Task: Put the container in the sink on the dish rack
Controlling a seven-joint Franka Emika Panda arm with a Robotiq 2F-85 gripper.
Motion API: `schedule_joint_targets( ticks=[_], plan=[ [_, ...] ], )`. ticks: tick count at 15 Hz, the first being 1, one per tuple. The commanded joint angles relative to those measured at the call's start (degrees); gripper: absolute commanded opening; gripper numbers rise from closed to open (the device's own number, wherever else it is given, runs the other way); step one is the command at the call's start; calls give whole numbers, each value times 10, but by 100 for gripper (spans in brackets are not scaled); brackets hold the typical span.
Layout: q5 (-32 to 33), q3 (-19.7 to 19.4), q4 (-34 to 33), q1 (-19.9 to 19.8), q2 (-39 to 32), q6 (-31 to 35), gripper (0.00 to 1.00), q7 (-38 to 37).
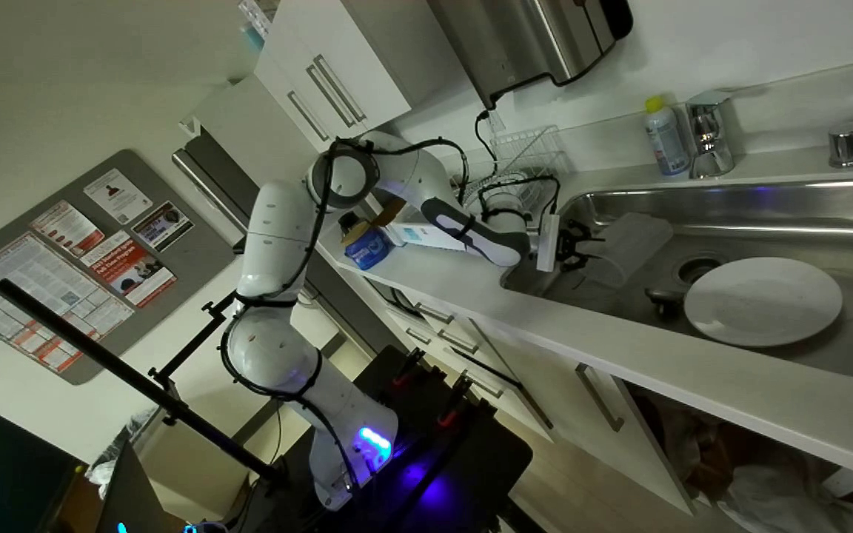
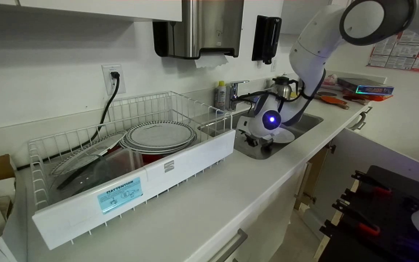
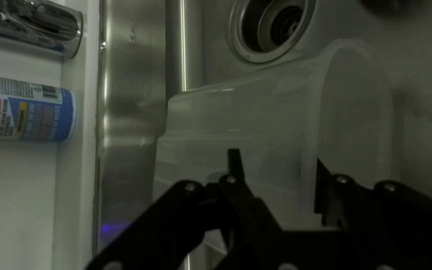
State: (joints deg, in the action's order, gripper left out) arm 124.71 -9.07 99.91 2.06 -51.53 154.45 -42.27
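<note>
The container, a translucent whitish plastic tub, lies on its side in the steel sink (image 1: 782, 211), in an exterior view (image 1: 637, 244) and the wrist view (image 3: 238, 112). Its mouth faces right in the wrist view. My gripper (image 1: 594, 252) is low in the sink at the container's near end. In the wrist view the gripper (image 3: 276, 154) has its fingers spread, one over the outer wall, one at the rim by the mouth. I cannot tell whether they touch it. In an exterior view the arm hides the container. The white dish rack (image 2: 195, 160) stands on the counter beside the sink.
A round white plate (image 1: 763, 300) lies in the sink near the drain (image 1: 697, 268). A spray can (image 1: 666, 141) and faucet (image 1: 709, 141) stand behind the sink. The rack holds plates (image 2: 160, 135) and a clear plastic container (image 2: 122, 162). A paper towel dispenser (image 2: 209, 27) hangs above.
</note>
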Motion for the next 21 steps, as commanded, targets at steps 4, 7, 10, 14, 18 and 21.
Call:
schedule_joint_targets(
  ticks=[4,7,10,14,18,21],
  plan=[
    [22,2,6,1,18,-21,4,-46],
    [35,-1,21,6,44,-37,0,-76],
    [19,-5,49,13,79,-49,1,-80],
    [18,83,110,-50,139,-115,2,-52],
    [9,112,171,-57,194,-167,2,-60],
    [4,124,217,-52,238,-200,2,-60]
  ],
)
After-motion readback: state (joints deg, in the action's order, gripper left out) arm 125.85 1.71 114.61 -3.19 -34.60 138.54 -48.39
